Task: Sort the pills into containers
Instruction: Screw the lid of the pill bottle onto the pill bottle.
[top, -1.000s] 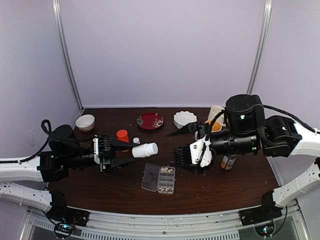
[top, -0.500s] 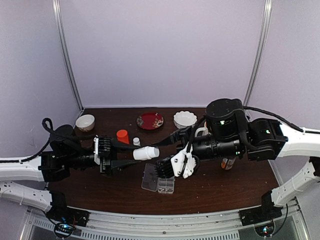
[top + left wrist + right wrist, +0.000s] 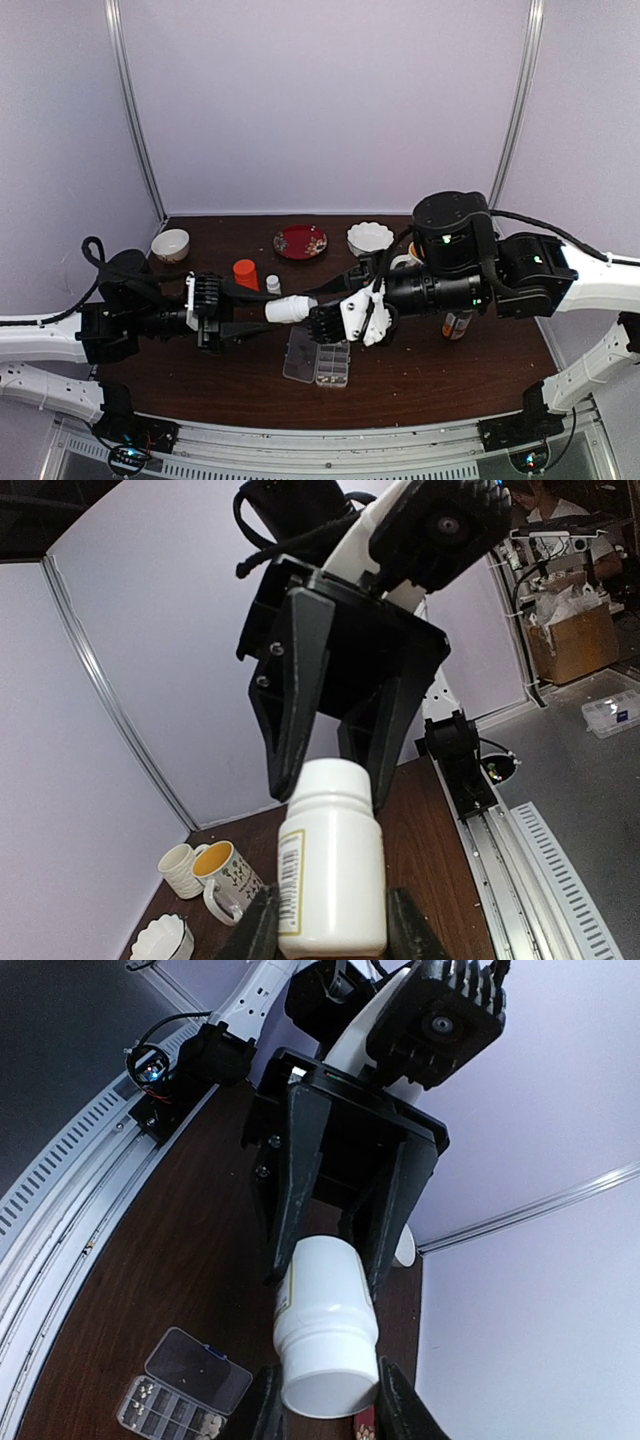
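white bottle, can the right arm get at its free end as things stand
Probably yes: the left gripper holds the white bottle by one end, and the right gripper straddles the other, with nothing between.

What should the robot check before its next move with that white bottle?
1. Left gripper clamps the white bottle: ok.
2. Right gripper sits with a finger on each side of the cap: ok.
3. Right gripper squeezes the cap firmly: cannot tell.
4. Clear pill box lies open on the table: ok.
5. White bottle hangs right above the pill box: cannot tell.
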You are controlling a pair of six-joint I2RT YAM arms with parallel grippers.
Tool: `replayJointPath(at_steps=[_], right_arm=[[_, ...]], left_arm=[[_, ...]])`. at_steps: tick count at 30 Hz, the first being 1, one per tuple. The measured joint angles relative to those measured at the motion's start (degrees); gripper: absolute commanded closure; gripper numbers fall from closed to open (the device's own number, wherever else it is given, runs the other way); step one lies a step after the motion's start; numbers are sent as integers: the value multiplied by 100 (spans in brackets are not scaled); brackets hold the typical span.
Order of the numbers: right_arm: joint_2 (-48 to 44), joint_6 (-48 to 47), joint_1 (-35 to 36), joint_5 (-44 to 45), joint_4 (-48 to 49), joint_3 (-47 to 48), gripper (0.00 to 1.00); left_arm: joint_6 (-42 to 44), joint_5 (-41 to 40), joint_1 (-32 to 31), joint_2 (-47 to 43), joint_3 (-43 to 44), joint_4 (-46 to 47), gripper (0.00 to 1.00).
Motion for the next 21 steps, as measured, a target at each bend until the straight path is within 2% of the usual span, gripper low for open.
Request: replayJointPath(at_steps=[4,10,12,15,21], right_arm=[[120,800,-9,-166,-284,304,85],[343,2601,24,-127,-787,737,90],[380,3235,50,-59,-914,802,86],[391,4461,79,35,-1010,804,85],[407,7254,57,79,-1060,798,92]], left_arm=[[17,28,-2,-37,0,50,100],[61,39,0,-61,0,28,100],[90,39,0,-37,0,7,100],[170,33,0,9,0,-20,100],[439,-83,0,50,0,-42,100]])
